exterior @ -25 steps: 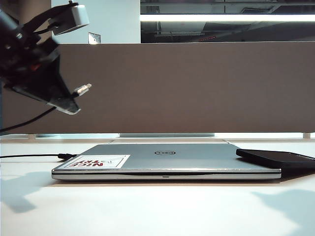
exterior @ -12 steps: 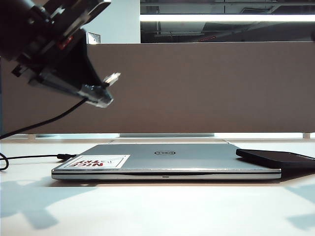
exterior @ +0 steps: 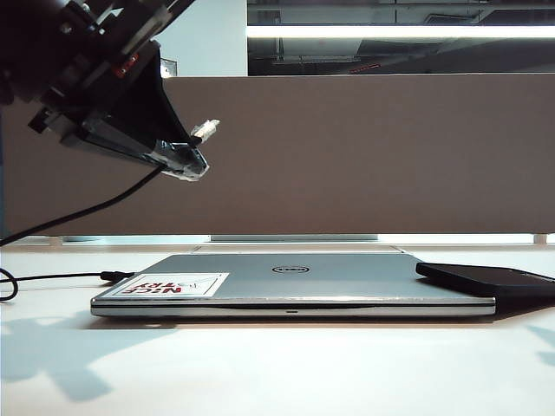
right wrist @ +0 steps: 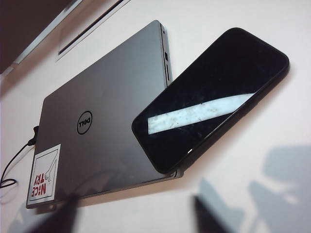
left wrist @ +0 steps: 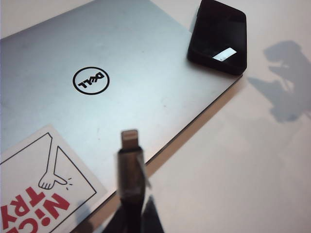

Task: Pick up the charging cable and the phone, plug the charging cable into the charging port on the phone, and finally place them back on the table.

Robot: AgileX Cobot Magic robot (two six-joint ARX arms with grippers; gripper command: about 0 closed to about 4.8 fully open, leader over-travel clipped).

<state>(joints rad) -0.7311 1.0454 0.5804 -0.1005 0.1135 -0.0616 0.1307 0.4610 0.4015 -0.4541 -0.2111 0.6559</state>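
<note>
Charging cable (exterior: 104, 204): thin black cord, matte, rising in a slack curve from the worktop (exterior: 277, 364) at the far left up to the left hand (exterior: 192, 156), which is raised above the laptop's left end. Left hand is clamped shut on the cable just behind the plug. Plug (left wrist: 130, 138) is a small flat silvery metal tab with rounded corners on a short dark collar, sticking out past the fingertips, tilted slightly upward in the exterior view. Phone (right wrist: 211, 97): thin glossy black slab, rounded corners, screen faintly smudged and reflecting a white strip of ceiling light. It lies flat with one end resting on the right front corner of the closed laptop (exterior: 295, 282) and the other end overhanging toward the worktop. Its charging port is too small to make out. Laptop: brushed silver metal lid, smooth, round logo at centre, white sticker (exterior: 173, 284) with red lettering near the left front corner. Worktop is white, smooth, with soft grey shadows. Grey-brown divider panel (exterior: 364, 156) stands behind, flat and matte. Right hand (right wrist: 136, 213) hovers above the phone and laptop edge; only blurred dark fingertips show, standing apart, holding nothing.
</note>
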